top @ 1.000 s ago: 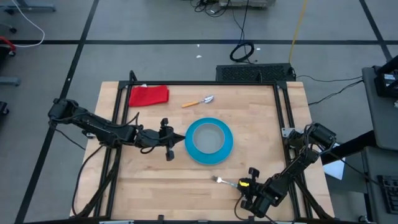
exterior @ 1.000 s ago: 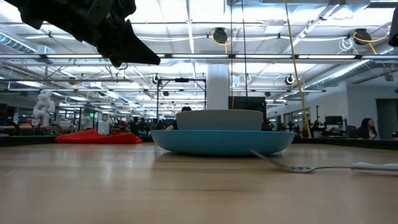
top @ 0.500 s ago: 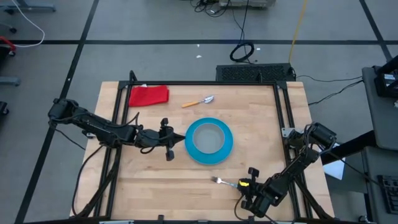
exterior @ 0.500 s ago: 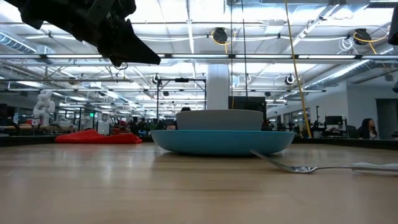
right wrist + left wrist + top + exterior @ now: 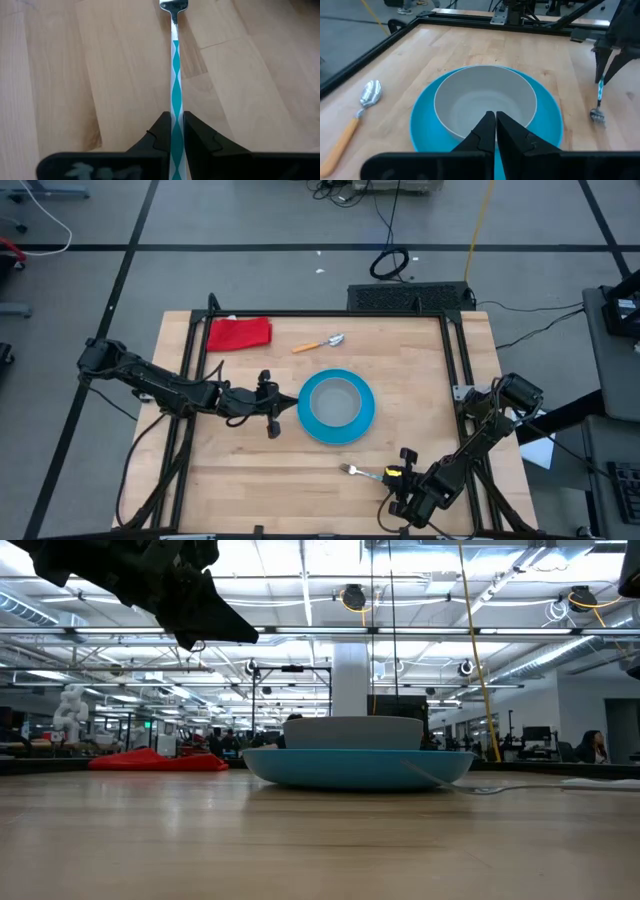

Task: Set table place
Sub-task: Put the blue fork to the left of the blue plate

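Observation:
A bright-blue plate (image 5: pixel 336 430) lies at the middle of the light-wood table (image 5: pixel 420 370), with a grey bowl (image 5: pixel 335 400) standing in it. An orange-handled spoon (image 5: pixel 320 343) lies flat on the table beyond the plate. My left gripper (image 5: pixel 270 405) is shut and empty, hovering just left of the plate; the left wrist view shows its fingertips (image 5: pixel 492 120) before the bowl (image 5: pixel 485 102). My right gripper (image 5: pixel 398 473) is shut on the fork (image 5: pixel 362 472) near the table's near edge, right of the middle. My right gripper pinches the fork's pale, teal-patterned handle (image 5: pixel 175 107) between its two fingers (image 5: pixel 162 127). The fingers come from the table's right side and lie roughly along the handle. The fork reaches out ahead toward the left, tines (image 5: pixel 172 5) foremost, about level and just above the table (image 5: pixel 470 788).
A red cloth (image 5: pixel 239 333) lies at the table's far left corner. A thin black frame (image 5: pixel 330 313) edges the table. Bare wood lies left and right of the plate. The room behind shows in the low view, with a person (image 5: pixel 590 745) far off.
My right gripper has risen a little with the fork. In the low view the fork, which lay on the table before, now stands higher, about level and just off the wood.

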